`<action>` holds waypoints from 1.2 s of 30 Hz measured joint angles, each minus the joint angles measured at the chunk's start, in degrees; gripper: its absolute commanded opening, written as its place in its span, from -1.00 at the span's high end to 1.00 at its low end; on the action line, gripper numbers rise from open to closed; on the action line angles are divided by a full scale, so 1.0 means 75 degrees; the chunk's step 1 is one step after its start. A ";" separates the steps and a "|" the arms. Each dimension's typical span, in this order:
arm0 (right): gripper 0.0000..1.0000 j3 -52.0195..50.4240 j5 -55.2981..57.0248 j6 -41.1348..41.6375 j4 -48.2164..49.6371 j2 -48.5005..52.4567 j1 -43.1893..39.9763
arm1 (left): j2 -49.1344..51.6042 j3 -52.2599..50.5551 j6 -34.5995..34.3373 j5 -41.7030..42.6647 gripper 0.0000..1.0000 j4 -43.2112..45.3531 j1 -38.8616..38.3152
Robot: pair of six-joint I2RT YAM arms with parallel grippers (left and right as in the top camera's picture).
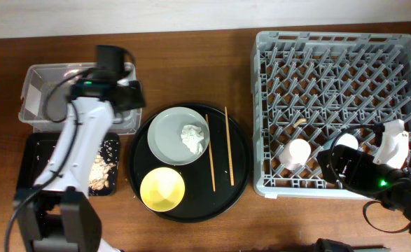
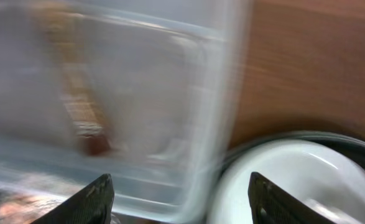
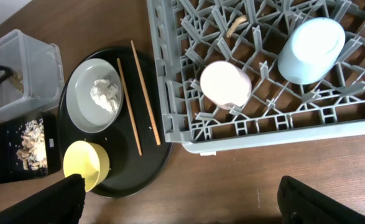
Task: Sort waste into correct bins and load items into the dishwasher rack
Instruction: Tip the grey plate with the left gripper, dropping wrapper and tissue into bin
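My left gripper (image 1: 128, 96) hangs open and empty over the right end of the clear tub (image 1: 51, 98). Its wrist view is blurred: the jaws (image 2: 179, 199) straddle the tub wall (image 2: 138, 93) and the plate's rim (image 2: 288, 180), and a brown shape like the wrapper (image 2: 83, 118) lies inside the tub. The grey-white plate (image 1: 173, 133) carries the white tissue (image 1: 193, 138). The yellow bowl (image 1: 162, 189) and two chopsticks (image 1: 210, 154) lie beside it. Food scraps (image 1: 103, 168) lie in the black tray (image 1: 37, 164). My right gripper (image 1: 352, 171) is open and empty (image 3: 182, 205), high above the front edge of the rack (image 1: 338, 42), which holds the pink cup (image 3: 226, 83) and blue cup (image 3: 311, 50).
The plate, bowl and chopsticks sit on a large round black tray (image 1: 237, 175) between the bins and the rack. A small beige scrap (image 3: 237, 25) lies among the rack's pegs. Bare wooden table (image 3: 244, 168) shows in front of the rack.
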 measured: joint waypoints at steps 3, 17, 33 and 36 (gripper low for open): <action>-0.97 0.0000 0.0003 0.0003 0.0000 0.0000 0.0000 | 0.0105 -0.0204 0.0003 0.0455 -0.39 0.0006 -0.1425; -0.97 0.0000 0.0003 0.0000 -0.0114 0.0000 0.0000 | 0.2028 -0.0420 -0.0047 0.0933 1.00 -0.0283 -0.2532; -0.97 0.0000 0.0003 0.0000 -0.0245 0.0000 0.0000 | 0.0632 0.1195 0.0265 -0.0915 -0.90 -0.1600 0.0527; -0.97 0.0012 0.0000 0.0000 -0.0256 0.0006 0.0000 | -0.0769 0.1789 0.0341 -0.0740 -0.99 -0.3072 -0.0373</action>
